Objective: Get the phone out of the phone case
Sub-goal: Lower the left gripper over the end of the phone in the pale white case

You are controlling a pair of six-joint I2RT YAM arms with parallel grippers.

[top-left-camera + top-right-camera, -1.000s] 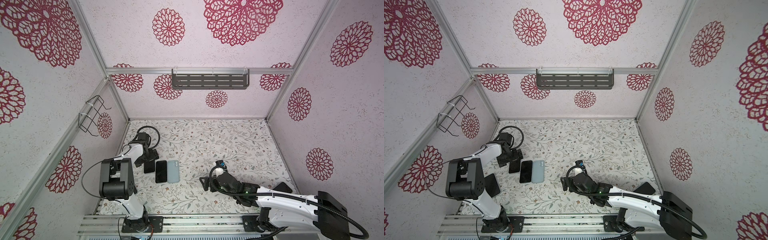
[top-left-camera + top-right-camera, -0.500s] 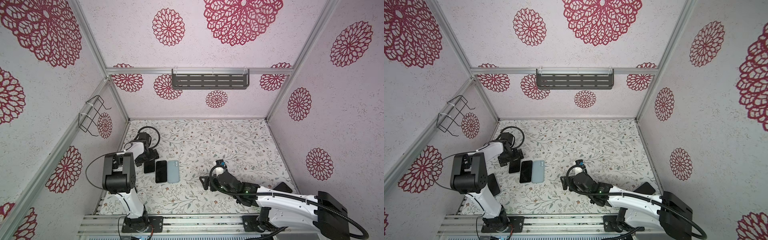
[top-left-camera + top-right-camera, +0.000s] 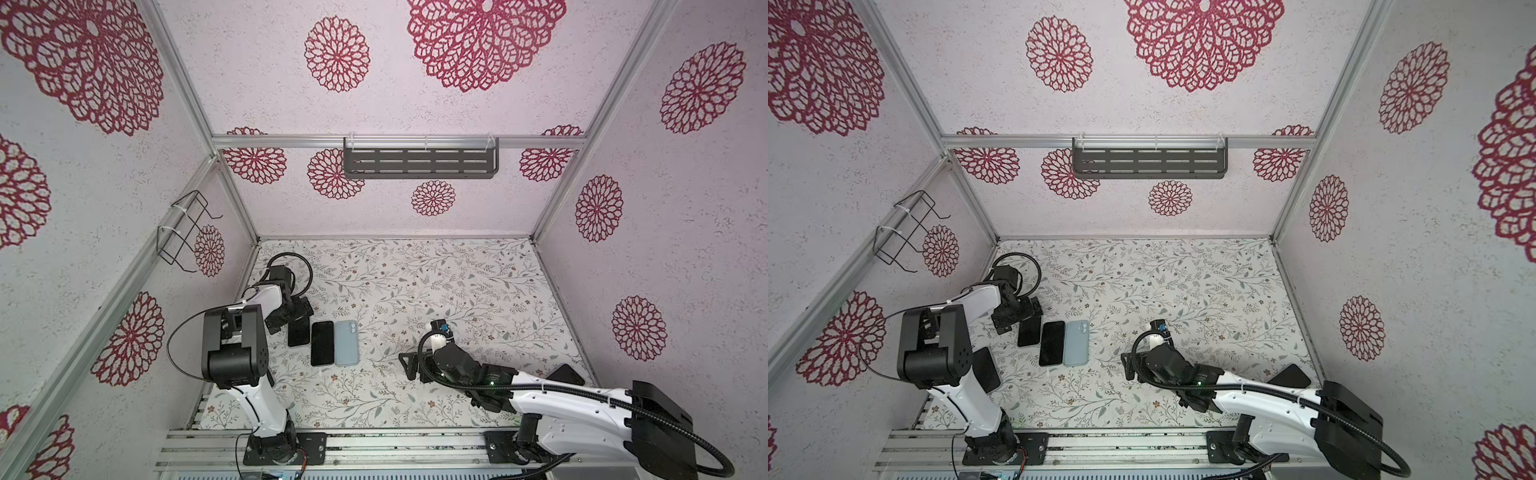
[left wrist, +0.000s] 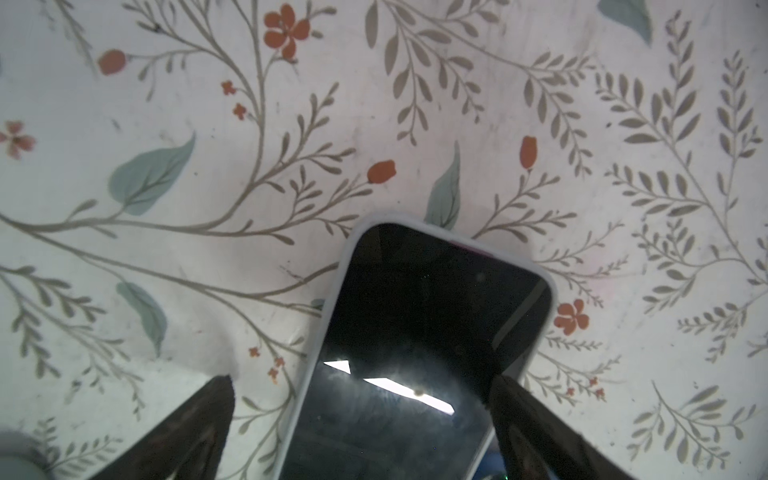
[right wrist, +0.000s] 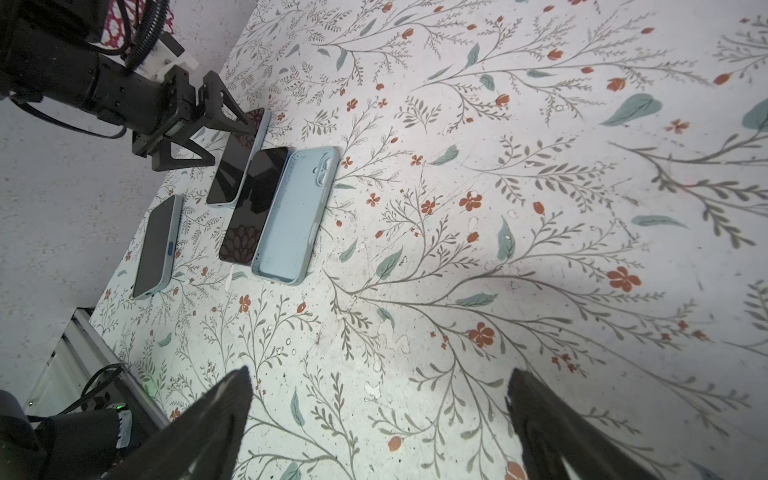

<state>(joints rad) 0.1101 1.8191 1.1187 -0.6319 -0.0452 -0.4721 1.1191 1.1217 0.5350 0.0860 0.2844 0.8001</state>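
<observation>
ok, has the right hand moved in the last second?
No. The right hand sits in the same place in both top views, open, just as far to the right of the empty blue case.

I log: grey slotted shelf on the back wall; pale walls with red rosettes around the shelf; black wire rack left of it; floral-print floor below it.

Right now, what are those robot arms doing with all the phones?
The left arm's fingers are open over one end of a black phone in a pale case, not gripping it yet. Beside it lie a bare black phone and an empty light blue case. The right arm's fingers hang open over the flowery table, holding nothing.
</observation>
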